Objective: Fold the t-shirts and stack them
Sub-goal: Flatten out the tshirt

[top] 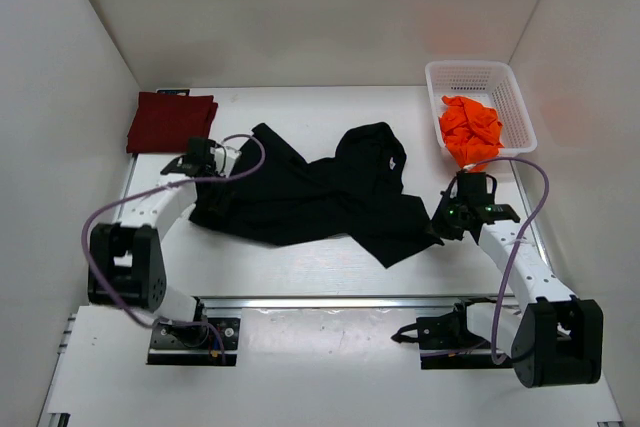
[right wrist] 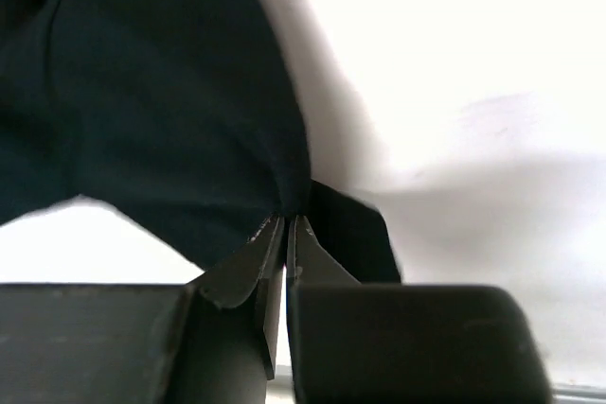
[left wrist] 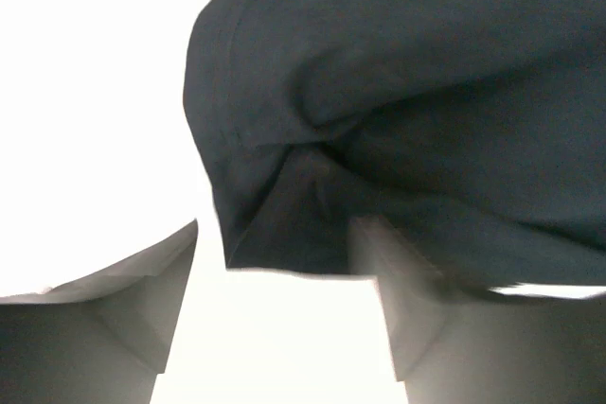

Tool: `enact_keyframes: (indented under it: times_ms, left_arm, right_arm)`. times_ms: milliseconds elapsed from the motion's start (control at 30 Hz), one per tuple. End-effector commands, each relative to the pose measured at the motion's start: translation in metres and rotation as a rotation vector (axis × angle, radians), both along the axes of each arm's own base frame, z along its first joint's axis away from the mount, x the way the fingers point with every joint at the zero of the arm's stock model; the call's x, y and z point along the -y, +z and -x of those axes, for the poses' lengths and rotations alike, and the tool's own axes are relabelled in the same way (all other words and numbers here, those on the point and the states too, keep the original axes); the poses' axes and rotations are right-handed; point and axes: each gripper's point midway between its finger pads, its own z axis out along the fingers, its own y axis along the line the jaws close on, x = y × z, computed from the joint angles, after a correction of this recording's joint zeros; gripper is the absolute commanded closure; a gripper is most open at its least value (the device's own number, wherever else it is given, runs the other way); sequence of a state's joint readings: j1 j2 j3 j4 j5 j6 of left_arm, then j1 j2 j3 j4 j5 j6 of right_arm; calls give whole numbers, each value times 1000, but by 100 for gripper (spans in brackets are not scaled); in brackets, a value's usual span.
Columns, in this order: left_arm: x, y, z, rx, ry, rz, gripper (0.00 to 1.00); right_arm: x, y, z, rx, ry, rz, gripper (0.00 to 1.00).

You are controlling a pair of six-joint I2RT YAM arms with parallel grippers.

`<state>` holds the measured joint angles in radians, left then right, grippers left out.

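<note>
**Black shirt spread mid-table, right gripper pinched on its edge**

The white table [top: 300,112] fills the overhead view from the arm bases at the bottom up to the back wall.

The black t-shirt [top: 320,197] is the biggest thing on it. It lies unfolded and rumpled across the centre of the frame, reaching from left of centre to right of centre.

The maroon t-shirt [top: 170,122] sits in the upper left of the frame as a flat, folded rectangle, apart from the black one.

A white mesh basket [top: 470,68] stands at the upper right. The orange t-shirt [top: 470,129] is bunched up in it, and part of it spills over the basket's near rim.

The left gripper [left wrist: 279,243] is at the black shirt's left edge. In the left wrist view its two fingers stand well apart with bright table showing between them. A hemmed corner of the cloth lies at the tips, and the right-hand finger sits partly over the fabric. It grips nothing.

The right gripper [right wrist: 286,224] is at the shirt's lower right corner. Its fingers are pressed together, and a fold of the black cloth is pinched at their tips.
</note>
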<state>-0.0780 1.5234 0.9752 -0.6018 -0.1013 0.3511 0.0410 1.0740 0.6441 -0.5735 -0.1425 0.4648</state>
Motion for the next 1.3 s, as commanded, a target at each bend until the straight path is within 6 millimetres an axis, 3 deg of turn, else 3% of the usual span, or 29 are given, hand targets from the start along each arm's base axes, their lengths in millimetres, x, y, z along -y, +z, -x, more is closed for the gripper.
enact_keyframes:
  times_ms: [0,33,100,233,300,500,567,700,833,1000,1267]
  left_arm:
    - [27,15,19,47,-183,-33,7]
    - [28,16,26,41,-176,-19,1]
    - [24,21,29,40,-144,10,2]
    - [-16,22,22,37,67,-40,2]
    - [-26,15,20,-13,162,-13,3]
    - [11,-3,-6,-102,226,142,11]
    - [20,-5,-8,-110,231,162,13]
    - [32,-24,-1,-165,241,159,28]
    - [10,-41,5,-195,321,43,44]
    - [-9,-47,14,-210,353,-58,51]
    - [-19,-37,30,-195,423,-48,49]
  right_arm:
    - [-21,-11,28,-92,118,-13,100]
    - [-31,-15,34,-127,144,-22,100]
    - [-38,-19,39,-158,159,-20,100]
    - [-37,-16,36,-121,133,-40,100]
    - [-38,-12,35,-100,146,-58,100]
    - [-43,-16,41,-122,170,-60,100]
    - [-46,-17,42,-115,178,-71,100]
    - [-47,-18,44,-100,155,-95,100]
    - [-43,-19,48,-109,153,-100,100]
    - [-38,-16,44,-87,150,-98,100]
    - [-37,-20,46,-87,153,-90,100]
